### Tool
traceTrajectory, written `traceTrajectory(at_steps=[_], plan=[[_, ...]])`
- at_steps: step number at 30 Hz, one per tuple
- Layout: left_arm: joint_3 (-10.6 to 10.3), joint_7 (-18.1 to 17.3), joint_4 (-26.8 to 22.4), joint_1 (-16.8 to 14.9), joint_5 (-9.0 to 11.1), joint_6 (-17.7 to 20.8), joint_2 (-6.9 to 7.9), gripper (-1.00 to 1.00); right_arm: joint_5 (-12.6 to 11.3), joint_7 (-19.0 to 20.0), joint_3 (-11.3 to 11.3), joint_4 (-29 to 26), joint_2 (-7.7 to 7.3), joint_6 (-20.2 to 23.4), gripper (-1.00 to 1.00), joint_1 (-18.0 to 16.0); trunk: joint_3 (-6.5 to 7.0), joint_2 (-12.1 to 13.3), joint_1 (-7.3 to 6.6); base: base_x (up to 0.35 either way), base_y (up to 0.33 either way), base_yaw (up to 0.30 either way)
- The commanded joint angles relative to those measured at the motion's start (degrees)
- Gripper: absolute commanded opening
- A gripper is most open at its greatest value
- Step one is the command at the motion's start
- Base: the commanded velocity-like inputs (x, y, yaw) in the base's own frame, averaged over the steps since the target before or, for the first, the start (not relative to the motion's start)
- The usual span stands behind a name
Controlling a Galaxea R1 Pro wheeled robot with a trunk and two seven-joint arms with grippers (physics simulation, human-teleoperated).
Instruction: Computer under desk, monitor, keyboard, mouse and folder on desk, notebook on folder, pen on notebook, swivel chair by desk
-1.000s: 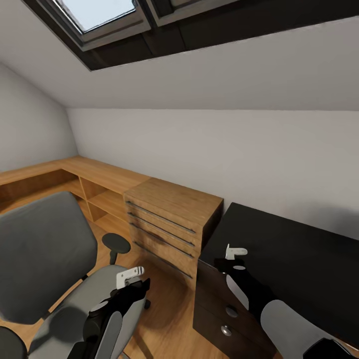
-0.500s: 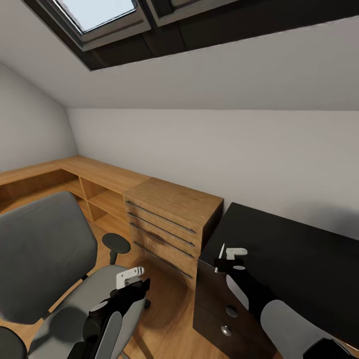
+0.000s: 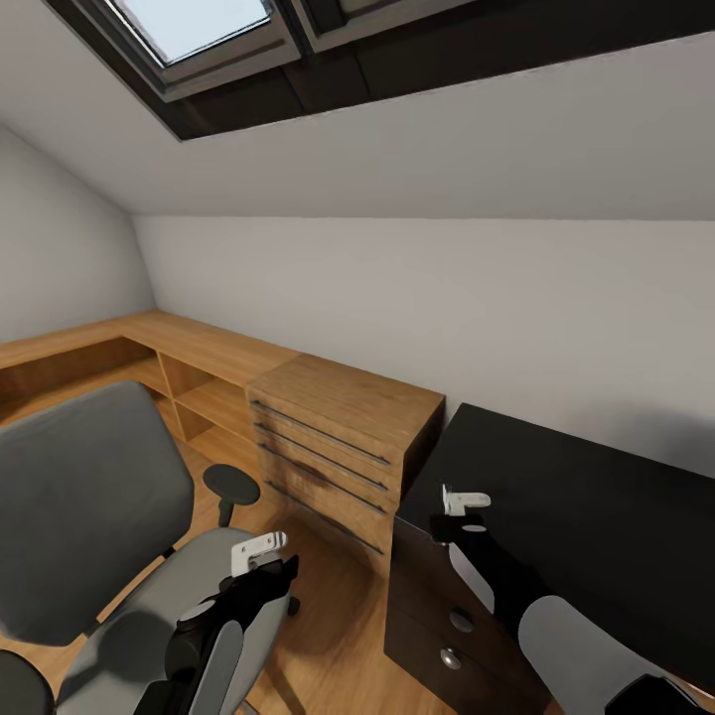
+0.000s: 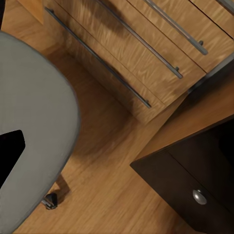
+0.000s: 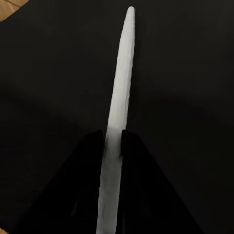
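Observation:
My right gripper (image 3: 455, 510) hovers just above the left end of the black desk (image 3: 596, 516). In the right wrist view its black fingers (image 5: 90, 161) are shut on the pen (image 5: 122, 73), a thin white stick pointing out over the dark desk top (image 5: 190, 68). The grey swivel chair (image 3: 89, 497) stands at the left on the wooden floor, apart from the desk. My left gripper (image 3: 266, 556) hangs over the front of the chair seat (image 4: 34, 122); its jaws are not clear to me.
A light wooden dresser (image 3: 338, 427) with long metal handles (image 4: 161, 24) stands between the chair and the desk. Low wooden shelving (image 3: 149, 348) runs along the left wall. The desk's drawer unit (image 4: 195, 180) has round knobs. A sloped ceiling with skylights hangs overhead.
The right gripper has shifted slightly with the pen, which showed as a short white stick beside it half a second ago. The left arm and the chair are still.

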Motion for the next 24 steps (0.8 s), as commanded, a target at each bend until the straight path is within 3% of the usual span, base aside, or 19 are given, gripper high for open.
traceTrajectory(at_steps=[1,24], plan=[[0.0,0.5,-0.1,0.0,0.6,0.2,0.0,1.0,-0.7,-0.5,0.5,-0.2,-0.08,0.4,-1.0,0.0,-0.07,0.0,0.0,0.0,0.0,0.0],[0.0,0.5,0.0,0.0,0.6,0.1,0.0,1.0,-2.5,-0.6,0.4,-1.5,-0.17,1.2,-1.0,0.0,-0.07,0.0,0.0,0.0,0.0,0.0]])
